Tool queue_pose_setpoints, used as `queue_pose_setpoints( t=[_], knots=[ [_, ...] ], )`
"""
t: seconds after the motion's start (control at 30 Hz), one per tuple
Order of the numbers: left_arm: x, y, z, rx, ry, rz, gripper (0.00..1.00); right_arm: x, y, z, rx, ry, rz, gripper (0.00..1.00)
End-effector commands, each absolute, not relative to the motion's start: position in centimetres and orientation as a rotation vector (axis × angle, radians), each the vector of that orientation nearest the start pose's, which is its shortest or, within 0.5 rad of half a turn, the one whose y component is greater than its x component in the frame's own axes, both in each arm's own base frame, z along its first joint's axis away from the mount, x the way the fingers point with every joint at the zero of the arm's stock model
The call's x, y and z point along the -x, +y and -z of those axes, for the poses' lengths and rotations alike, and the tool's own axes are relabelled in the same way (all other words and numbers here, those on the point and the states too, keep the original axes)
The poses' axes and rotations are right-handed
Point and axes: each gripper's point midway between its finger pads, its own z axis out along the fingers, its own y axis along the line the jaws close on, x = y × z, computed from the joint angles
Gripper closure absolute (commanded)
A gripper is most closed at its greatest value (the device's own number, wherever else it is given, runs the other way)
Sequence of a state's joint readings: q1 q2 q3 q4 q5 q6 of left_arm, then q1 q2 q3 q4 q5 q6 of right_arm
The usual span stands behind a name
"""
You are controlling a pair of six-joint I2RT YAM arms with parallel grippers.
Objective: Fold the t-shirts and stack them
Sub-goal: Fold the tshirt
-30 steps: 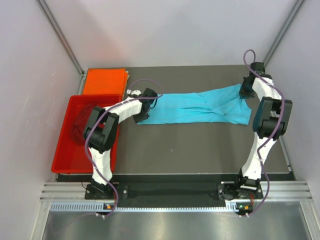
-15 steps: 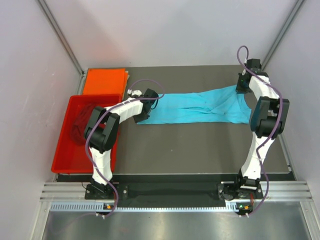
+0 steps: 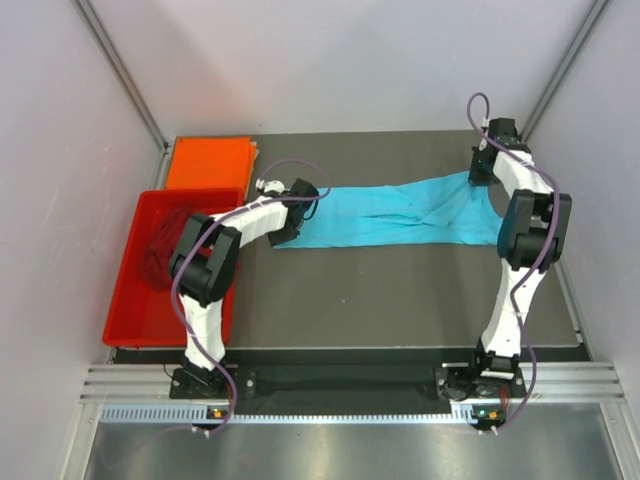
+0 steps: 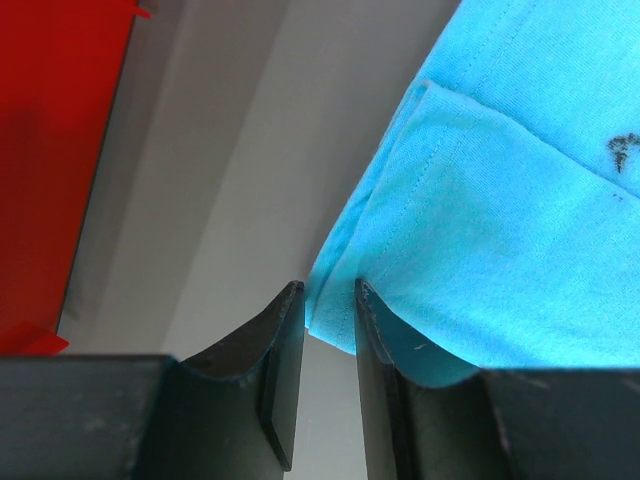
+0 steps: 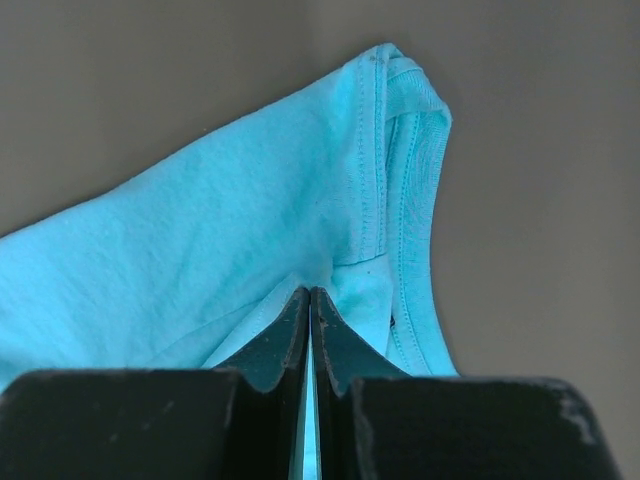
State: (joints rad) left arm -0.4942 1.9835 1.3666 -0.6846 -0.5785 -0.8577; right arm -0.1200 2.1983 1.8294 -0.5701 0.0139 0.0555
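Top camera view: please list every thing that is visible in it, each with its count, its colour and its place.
turquoise t-shirt: one, turquoise-blue, drawn out long across the far half of the table
orange t-shirt: one, bright orange, folded flat at the far left corner
maroon t-shirt: one, dark red, crumpled in the tray
tray: one, red, at the left edge
table: one, dark grey
left gripper: one, black, jaws slightly apart at the turquoise shirt's left end, grip unclear
right gripper: one, black, shut on its right end
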Motion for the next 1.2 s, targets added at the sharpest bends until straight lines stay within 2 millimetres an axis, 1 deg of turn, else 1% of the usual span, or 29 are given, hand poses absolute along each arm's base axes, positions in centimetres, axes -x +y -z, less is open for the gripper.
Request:
queue_pose_setpoints(
  t=[0.0, 0.1, 0.2, 0.27, 0.3, 0.33, 0.37, 0.4, 0.43, 0.47, 0.5, 0.53, 0.57, 0.6, 0.63, 0.67, 0.7, 0.73, 0.77, 0.8, 0.83, 0.87, 0.9, 0.93, 1.0, 1.03, 1.07, 1.13, 1.17],
  knots=[
    [-35.8, -10.1, -1.1, 0.541, 2.545, -0.537, 0.68, -55.8, -5.6, -9.4, -0.181, 2.411, 0.035, 0.99],
    [-35.7, -10.1, -1.2, 0.535, 2.547, -0.539, 0.67, -55.8, -5.0, -9.3, -0.166, 2.403, 0.026, 0.98],
    [-35.7, -10.2, -1.2, 0.534, 2.549, -0.535, 0.67, -55.9, -5.0, -9.1, -0.155, 2.405, 0.028, 0.96],
    [-35.4, -10.1, -0.9, 0.533, 2.558, -0.535, 0.67, -56.1, -4.3, -9.5, -0.153, 2.397, -0.024, 0.94],
    [-35.3, -10.2, -0.9, 0.530, 2.561, -0.528, 0.67, -55.9, -3.9, -9.6, -0.169, 2.405, -0.042, 0.88],
    [-35.4, -10.4, -0.9, 0.531, 2.564, -0.512, 0.67, -55.8, -3.5, -9.8, -0.226, 2.405, -0.079, 0.84],
    [-35.3, -10.8, -0.8, 0.526, 2.581, -0.485, 0.67, -55.8, -3.4, -11.0, -0.270, 2.389, -0.094, 0.80],
    [-35.4, -11.1, -1.2, 0.520, 2.581, -0.463, 0.67, -55.1, -3.4, -11.1, -0.326, 2.406, -0.104, 0.71],
    [-35.6, -11.5, -1.5, 0.517, 2.580, -0.435, 0.67, -54.7, -3.2, -11.4, -0.413, 2.404, -0.127, 0.68],
    [-35.8, -12.0, -1.9, 0.497, 2.582, -0.407, 0.67, -54.2, -2.8, -12.6, -0.434, 2.389, -0.151, 0.64],
    [-35.9, -12.5, -2.7, 0.490, 2.580, -0.359, 0.67, -53.7, -2.5, -13.0, -0.461, 2.383, -0.174, 0.55],
    [-36.0, -12.9, -3.1, 0.480, 2.579, -0.333, 0.66, -52.5, -2.1, -12.2, -0.545, 2.400, -0.198, 0.52],
    [-36.3, -13.2, -3.7, 0.463, 2.575, -0.303, 0.66, -51.8, -2.0, -13.6, -0.578, 2.370, -0.214, 0.49],
    [-36.4, -13.7, -4.7, 0.457, 2.572, -0.256, 0.66, -51.1, -2.0, -13.6, -0.625, 2.370, -0.215, 0.45],
    [-36.4, -13.8, -5.2, 0.453, 2.569, -0.235, 0.65, -49.8, -1.8, -12.4, -0.715, 2.388, -0.227, 0.44],
    [-36.5, -14.1, -5.7, 0.437, 2.566, -0.214, 0.64, -49.2, -1.5, -13.3, -0.737, 2.364, -0.249, 0.43],
    [-36.5, -14.3, -6.6, 0.432, 2.557, -0.180, 0.64, -48.7, -1.2, -13.1, -0.762, 2.359, -0.267, 0.43],
    [-36.6, -14.5, -7.2, 0.424, 2.551, -0.158, 0.63, -47.5, -0.8, -12.0, -0.813, 2.375, -0.287, 0.41],
    [-36.5, -14.6, -8.0, 0.398, 2.539, -0.133, 0.61, -47.3, -0.8, -12.9, -0.829, 2.343, -0.292, 0.37],
    [-36.7, -14.8, -8.4, 0.384, 2.529, -0.107, 0.60, -46.9, -0.9, -12.8, -0.849, 2.336, -0.286, 0.32],
    [-36.4, -15.3, -8.6, 0.361, 2.544, -0.073, 0.58, -46.1, -1.0, -11.9, -0.890, 2.341, -0.270, 0.31],
    [-36.4, -15.5, -9.1, 0.329, 2.542, -0.046, 0.41, -46.0, -1.1, -12.4, -0.897, 2.319, -0.271, 0.31],
    [-36.5, -15.9, -9.2, 0.315, 2.544, -0.017, 0.41, -45.8, -0.8, -12.2, -0.909, 2.316, -0.291, 0.31],
    [-36.2, -16.6, -9.2, 0.296, 2.563, 0.030, 0.40, -45.2, -0.4, -11.3, -0.921, 2.328, -0.308, 0.31],
    [-36.0, -17.2, -9.6, 0.267, 2.564, 0.085, 0.40, -45.6, 0.1, -11.5, -0.921, 2.291, -0.351, 0.31],
    [-35.9, -17.6, -9.6, 0.257, 2.564, 0.121, 0.40, -45.3, 0.5, -10.9, -0.920, 2.299, -0.368, 0.31],
    [-35.9, -17.8, -10.0, 0.245, 2.552, 0.147, 0.40, -45.6, 0.7, -10.8, -0.918, 2.287, -0.382, 0.31],
    [-35.9, -18.5, -10.2, 0.222, 2.540, 0.200, 0.40, -45.3, 1.2, -10.1, -0.932, 2.296, -0.400, 0.31],
    [-35.8, -18.9, -10.7, 0.199, 2.536, 0.241, 0.40, -45.4, 1.4, -10.0, -0.932, 2.290, -0.405, 0.31]
  ],
)
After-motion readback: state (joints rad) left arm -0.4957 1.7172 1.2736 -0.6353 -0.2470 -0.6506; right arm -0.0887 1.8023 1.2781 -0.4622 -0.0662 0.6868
